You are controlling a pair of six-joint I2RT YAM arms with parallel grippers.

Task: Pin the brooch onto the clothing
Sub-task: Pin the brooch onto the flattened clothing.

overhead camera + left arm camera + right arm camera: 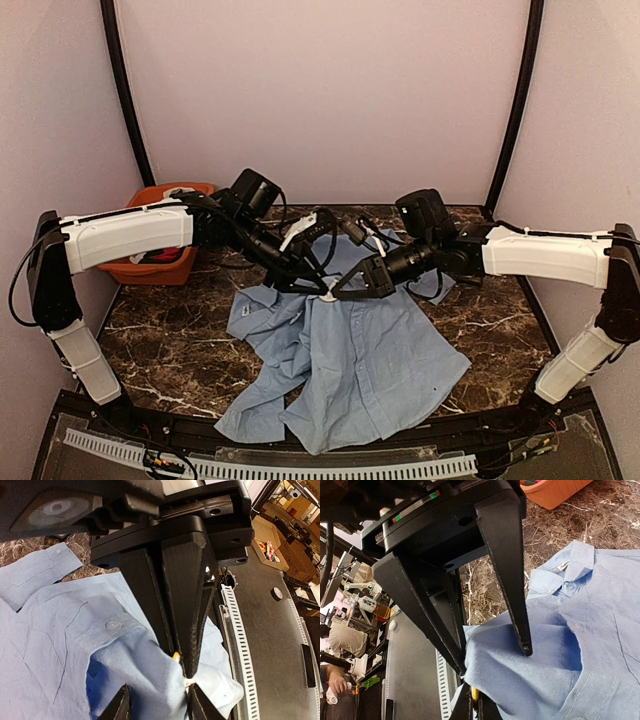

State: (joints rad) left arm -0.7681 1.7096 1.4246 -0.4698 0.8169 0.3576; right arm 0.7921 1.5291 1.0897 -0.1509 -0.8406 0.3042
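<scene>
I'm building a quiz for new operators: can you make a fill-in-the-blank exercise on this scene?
The shirt on the marble table is light ___.
The basket at the table's far left corner is ___.
The left gripper is open around a fold of shirt fabric; the brooch is in the ___ gripper's tips.
Missing: blue; orange; right.

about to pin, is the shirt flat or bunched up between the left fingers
Bunched: a fold of the shirt stands raised between the left fingers, above the flatter fabric around it.
</scene>
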